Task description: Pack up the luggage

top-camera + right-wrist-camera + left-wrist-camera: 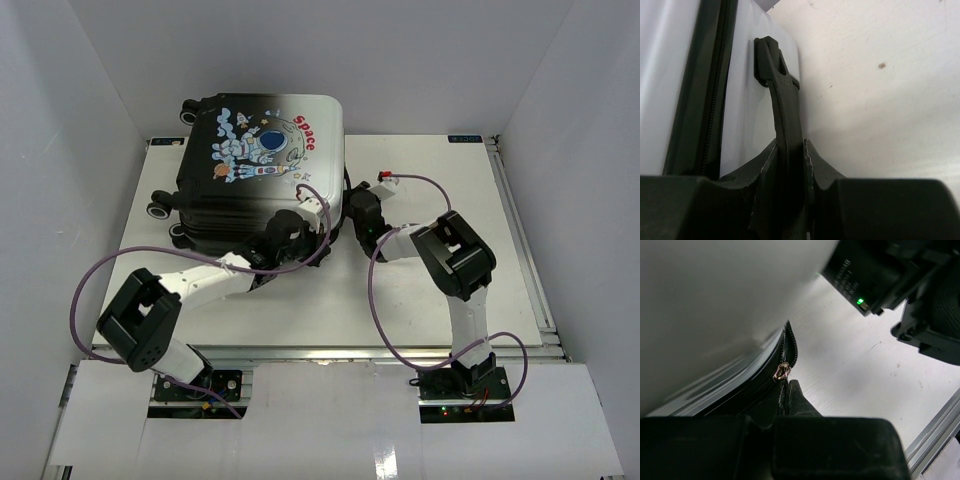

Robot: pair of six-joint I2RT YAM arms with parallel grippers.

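One luggage point(250, 165) lies closed on the table point(430, 300), at the back left. Three wheels point(158, 209) show; a fourth I cannot see. Two arms reach it. The right gripper point(790, 147) clamps the one black handle point(782, 95) on its side. The left gripper point(788, 386) is clenched, tips just at the zipper pull point(782, 371); whether it pinches the pull is hard to make out.

One luggage point(258, 170) with astronaut print, three wheels point(158, 209) in view along its left edge, one black side handle point(785, 105), one zipper pull point(782, 371), two arms point(200, 275), one left gripper point(788, 390), one right gripper point(790, 155), two purple cables point(372, 300), one white table point(420, 300).
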